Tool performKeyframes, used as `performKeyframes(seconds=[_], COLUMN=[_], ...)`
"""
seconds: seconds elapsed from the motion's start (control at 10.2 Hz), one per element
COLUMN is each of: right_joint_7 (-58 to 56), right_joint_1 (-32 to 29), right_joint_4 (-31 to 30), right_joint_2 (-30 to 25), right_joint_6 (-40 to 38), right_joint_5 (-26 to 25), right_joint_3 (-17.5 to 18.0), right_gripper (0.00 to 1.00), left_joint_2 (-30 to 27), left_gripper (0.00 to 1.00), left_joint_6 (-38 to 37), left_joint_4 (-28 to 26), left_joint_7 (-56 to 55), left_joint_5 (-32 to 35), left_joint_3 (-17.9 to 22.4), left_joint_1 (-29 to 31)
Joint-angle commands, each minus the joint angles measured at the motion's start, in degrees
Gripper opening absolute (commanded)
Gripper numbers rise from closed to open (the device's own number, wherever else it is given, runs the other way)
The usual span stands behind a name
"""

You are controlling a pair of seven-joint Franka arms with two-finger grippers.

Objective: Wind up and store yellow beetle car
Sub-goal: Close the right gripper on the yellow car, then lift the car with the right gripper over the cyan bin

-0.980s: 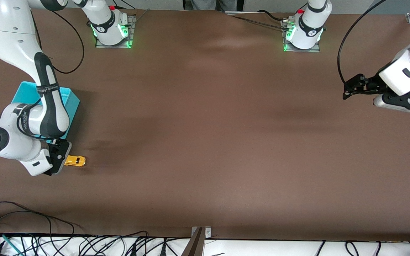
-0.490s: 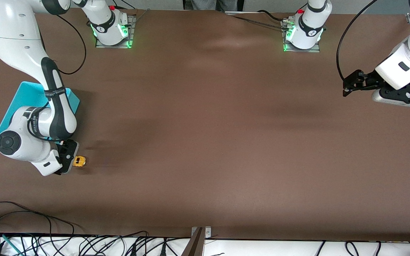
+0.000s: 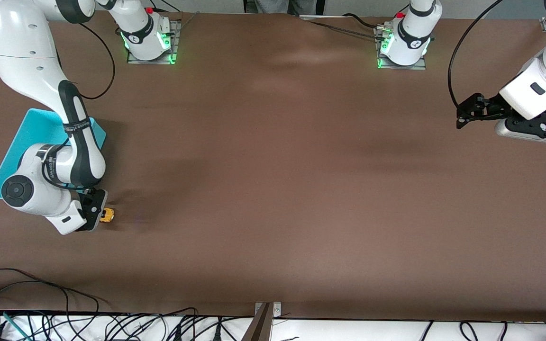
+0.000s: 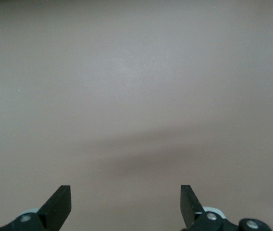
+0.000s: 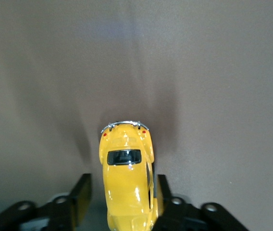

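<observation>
Since a second ago the right gripper (image 3: 96, 214) has slid over the yellow beetle car (image 3: 107, 215), so that less of the toy shows past the fingers, while the left arm has lifted slightly and waits. From the front camera, the car sits on the brown table (image 3: 277, 189) toward the right arm's end, nearer to the camera than the teal tray (image 3: 29, 130) (half covered by the arm's white forearm), with the gripper low over its hidden half. The left gripper (image 3: 462, 116) hangs over bare tabletop at the left arm's end, well apart from the car. Black cables (image 3: 40, 303) trail along the table's edge nearest the camera. Seen from the left wrist, the left gripper (image 4: 126, 204) has its fingers (image 4: 59, 202) spread wide, nothing between them, only the plain table (image 4: 136, 86) below. Seen from the right wrist, the beetle car (image 5: 126, 180) stands on its wheels between the right gripper's (image 5: 122, 199) fingers (image 5: 81, 197), chrome bumper pointing away from the wrist; one finger lies against the car's side and the other stands just beside it, the jaws narrowed about the body though whether both sides press cannot be told.
</observation>
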Motion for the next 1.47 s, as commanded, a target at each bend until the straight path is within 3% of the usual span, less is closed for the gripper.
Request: performKeyframes(seconds=[0.0, 0.2, 0.49, 0.78, 0.98, 1.18, 1.37], right_joint_7=[-3.76, -2.71, 1.59, 7.04, 6.44, 3.99, -1.36], right_joint_1=[-0.41, 0.11, 0.38, 0.47, 0.38, 0.29, 0.12], right_joint_4=[-0.64, 0.06, 0.07, 0.59, 0.16, -3.60, -12.89], right_joint_2=[-0.22, -1.10, -7.23, -15.14, -18.23, -20.51, -23.41], right_joint_6=[1.87, 1.43, -0.14, -12.50, -20.77, -22.83, -15.15], right_joint_5=[1.60, 1.78, 1.87, 0.91, 0.20, -2.34, -2.44], right_joint_3=[0.33, 0.33, 0.94, 0.77, -2.38, -4.93, -8.27], right_gripper=[0.00, 0.00, 0.00, 0.00, 0.00, 0.00, 0.00], left_joint_2=[-0.14, 0.04, 0.13, 0.04, 0.13, 0.13, 0.22], left_gripper=[1.00, 1.00, 1.00, 1.00, 1.00, 1.00, 1.00], left_joint_6=[-0.01, -0.01, -0.10, -1.06, -1.24, -1.24, -1.24], left_joint_4=[-0.09, -0.18, -0.18, -0.18, -0.09, -0.09, -0.01], left_joint_7=[-0.92, -0.92, -0.83, -0.92, -1.00, -1.01, -1.09], left_joint_5=[1.04, 1.04, 1.04, 1.04, 1.04, 1.04, 1.04], left_joint_3=[0.10, 0.01, 0.01, -0.16, -0.16, -0.51, -0.51], left_joint_1=[-0.61, -0.61, -0.52, -0.61, -0.87, -1.05, -1.05])
